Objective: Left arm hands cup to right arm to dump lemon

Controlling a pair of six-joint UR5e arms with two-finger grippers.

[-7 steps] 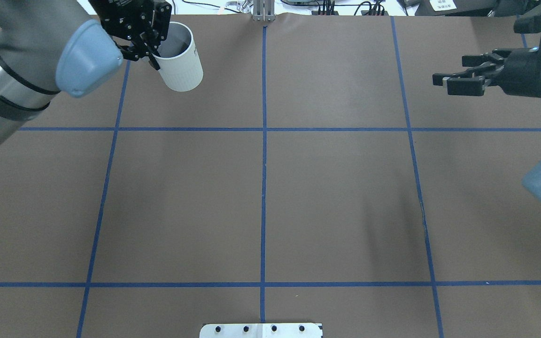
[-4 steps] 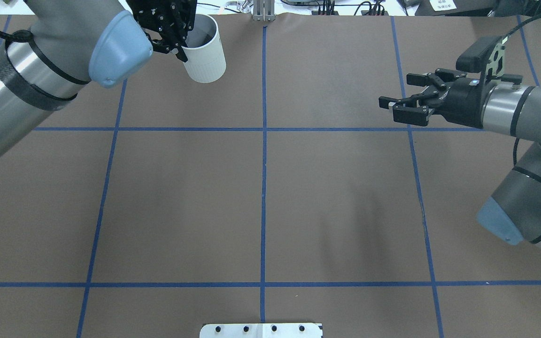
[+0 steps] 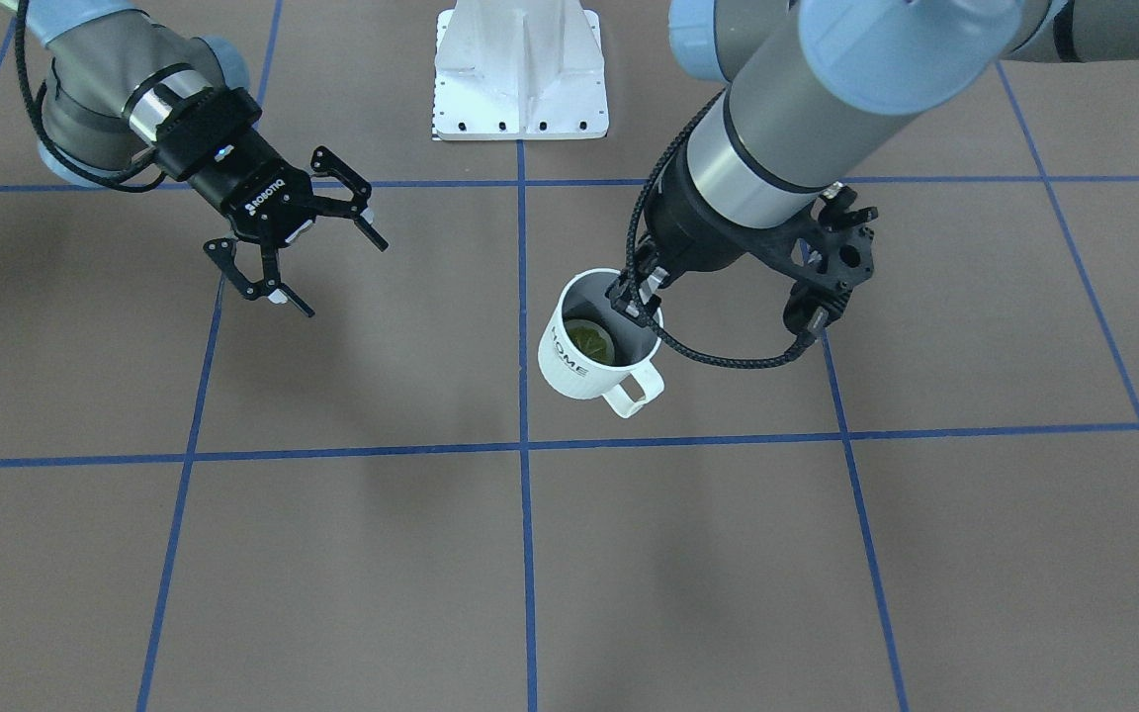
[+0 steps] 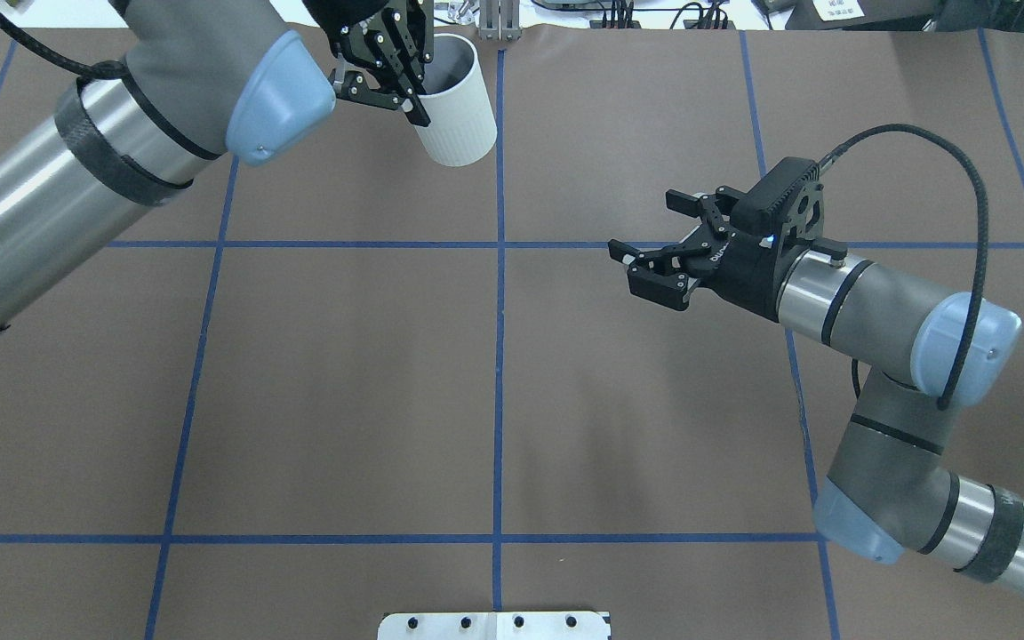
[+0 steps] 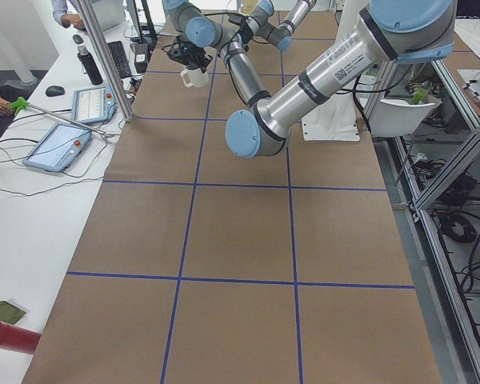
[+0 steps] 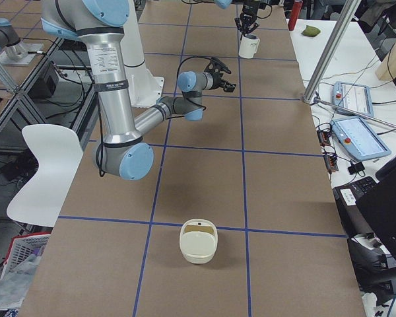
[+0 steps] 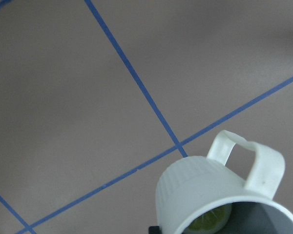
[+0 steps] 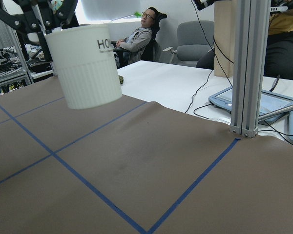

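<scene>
The cup hangs above the worktop near the middle of its far edge, long axis close to upright, mouth up, handle pointing away from the robot, "HOME" facing the right gripper. The lemon lies flat inside it. The left gripper pinches the cup's rim, one finger inside, one outside. The right gripper is spread wide, holds nothing and points at the cup, well apart from it
</scene>
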